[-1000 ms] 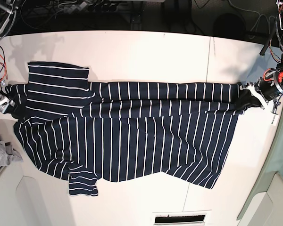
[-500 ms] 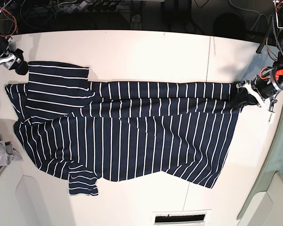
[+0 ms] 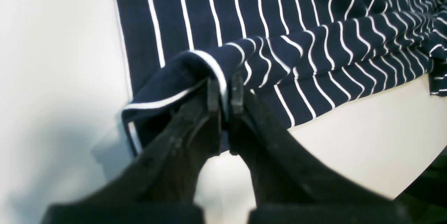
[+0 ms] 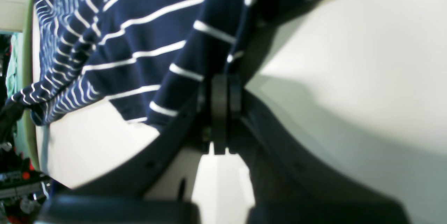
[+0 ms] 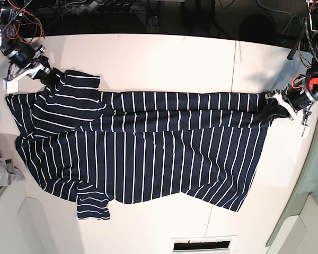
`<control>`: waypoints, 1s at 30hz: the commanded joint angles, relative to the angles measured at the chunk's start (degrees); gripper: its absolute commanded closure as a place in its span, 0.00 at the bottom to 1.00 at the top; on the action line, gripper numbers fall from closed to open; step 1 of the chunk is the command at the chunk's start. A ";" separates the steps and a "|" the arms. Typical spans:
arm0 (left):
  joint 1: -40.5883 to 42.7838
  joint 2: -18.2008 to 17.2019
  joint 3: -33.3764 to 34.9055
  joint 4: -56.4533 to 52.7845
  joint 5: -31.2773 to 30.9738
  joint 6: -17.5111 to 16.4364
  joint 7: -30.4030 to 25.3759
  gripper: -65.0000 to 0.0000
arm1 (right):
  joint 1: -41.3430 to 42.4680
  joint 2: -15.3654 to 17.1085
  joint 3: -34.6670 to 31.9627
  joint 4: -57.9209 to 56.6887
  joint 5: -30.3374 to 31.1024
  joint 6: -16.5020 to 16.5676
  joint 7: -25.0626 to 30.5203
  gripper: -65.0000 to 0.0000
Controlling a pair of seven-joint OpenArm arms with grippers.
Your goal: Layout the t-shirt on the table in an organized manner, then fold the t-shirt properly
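The navy white-striped t-shirt [image 5: 148,148] lies spread lengthwise across the white table [image 5: 159,58], with its upper long edge folded over. My left gripper [image 5: 273,109] is at the shirt's right end, shut on a fold of its hem corner; the left wrist view shows the gripper [image 3: 223,87] pinching the striped fabric [image 3: 314,42]. My right gripper [image 5: 46,76] is at the upper sleeve on the far left. In the right wrist view this gripper [image 4: 220,87] is shut at the sleeve's edge [image 4: 139,42], and the sleeve corner is pulled out of shape.
A small grey cloth [image 5: 2,174] lies at the table's left edge. A dark seam [image 5: 234,63] crosses the table on the right. A vent slot [image 5: 201,245] sits at the front edge. Cables run behind the table, and green fabric [image 5: 315,174] hangs at the right.
My right gripper moved from the table's left edge up and then right onto the upper sleeve, whose square corner is now bunched. My left gripper has kept its hold with little motion.
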 commanded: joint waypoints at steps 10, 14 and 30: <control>-1.40 -1.22 -0.44 0.70 0.57 -0.34 -3.06 1.00 | 8.26 -2.21 0.74 13.42 -5.03 0.15 0.61 1.00; -1.73 -1.20 -0.42 0.70 4.37 -0.34 -4.33 1.00 | 15.28 -1.75 0.59 9.92 -11.34 -0.15 2.03 1.00; -3.58 -1.20 -0.42 0.59 7.34 3.58 -4.02 0.74 | 23.50 0.42 0.55 -5.60 -17.86 -0.35 7.32 0.40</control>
